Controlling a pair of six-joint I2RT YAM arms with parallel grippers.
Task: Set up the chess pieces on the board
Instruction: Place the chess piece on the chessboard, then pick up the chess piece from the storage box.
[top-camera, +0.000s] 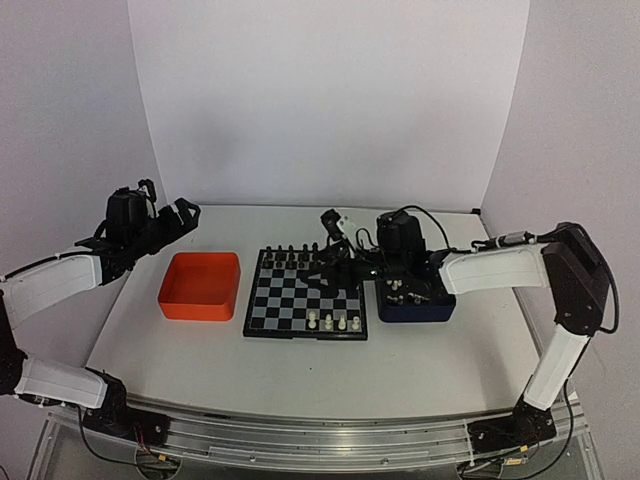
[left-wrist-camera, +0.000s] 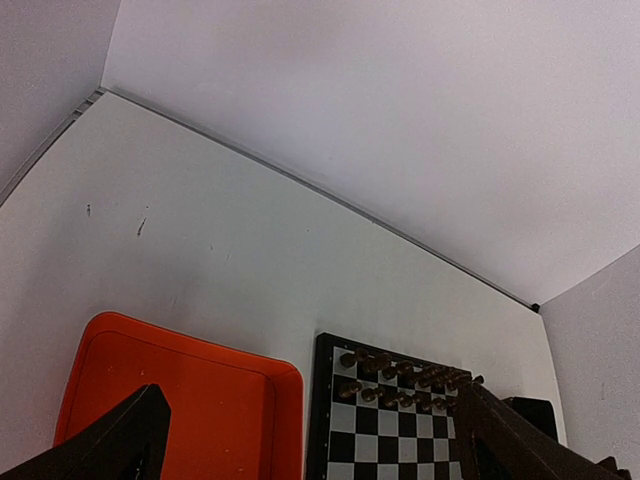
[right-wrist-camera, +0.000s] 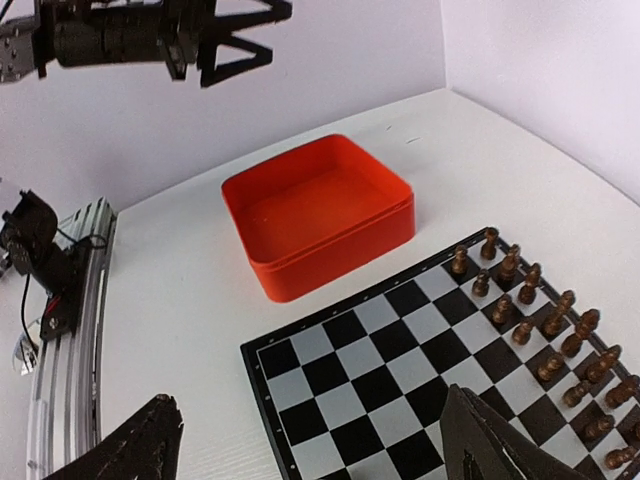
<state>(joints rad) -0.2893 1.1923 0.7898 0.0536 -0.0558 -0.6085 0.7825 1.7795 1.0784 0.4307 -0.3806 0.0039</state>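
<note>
Read places as a clock face laid on the top view, 12 o'clock at the far wall. Find the board (top-camera: 300, 300) at the dial's centre, carrying two ranks of black pieces (top-camera: 295, 257) along its 12 o'clock edge and only about four of the chess pieces (top-camera: 336, 322) along its 6 o'clock edge, toward 5 o'clock. Look for further cream-white pieces, seen as pale specks, in the dark blue tray (top-camera: 415, 313) just beside the board at 3 o'clock. Note the right gripper (right-wrist-camera: 310, 395) released, fingers spread wide above the board's 2 o'clock corner, grasping nothing. Note the left gripper (top-camera: 183, 213) likewise released and empty, hanging high at 10 o'clock beyond the orange tray (top-camera: 200, 305). Treat the step in hand, by judgement, as fetching the next piece. Rise straight up before swinging toward 3 o'clock, avoiding the black ranks. Descend vertically over one isolated piece, centre it between the fingers, clench gently, lift clear of the tray wall. Set down mid-square on a vacant near rank, release only after contact, withdraw upward without brushing neighbours.
</note>
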